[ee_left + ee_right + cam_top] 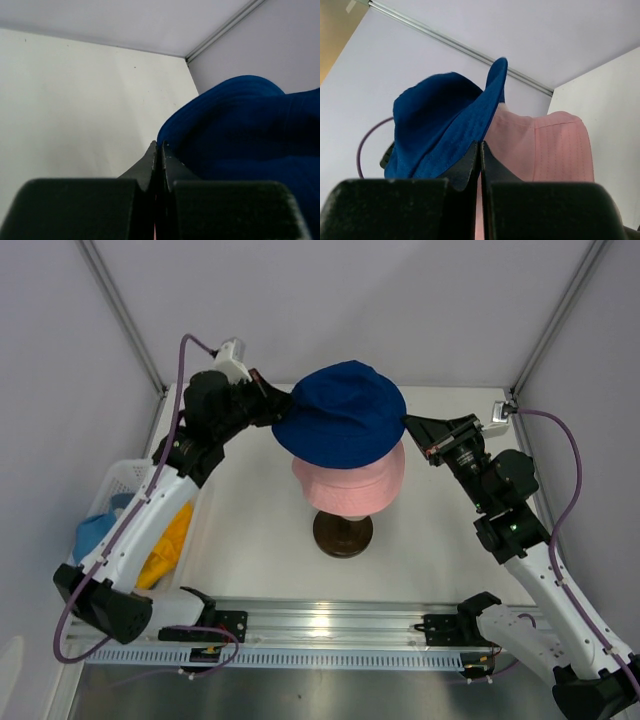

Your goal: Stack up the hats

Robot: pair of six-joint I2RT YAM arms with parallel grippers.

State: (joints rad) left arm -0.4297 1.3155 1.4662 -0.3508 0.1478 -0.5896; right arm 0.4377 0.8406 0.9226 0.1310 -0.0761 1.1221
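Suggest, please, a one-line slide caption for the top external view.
Left gripper and right gripper pinch opposite brim edges of the navy hat, holding it over the pink hat on the stand.

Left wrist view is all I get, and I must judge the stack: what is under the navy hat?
Observer: A pink hat, on a dark-based stand.
Operator: Does the right pincer hold anything?
Observer: The right pincer is shut on the brim of the navy hat.
Operator: Any other hats?
Observer: A light blue hat and a yellow hat lie in the basket beside the left arm.
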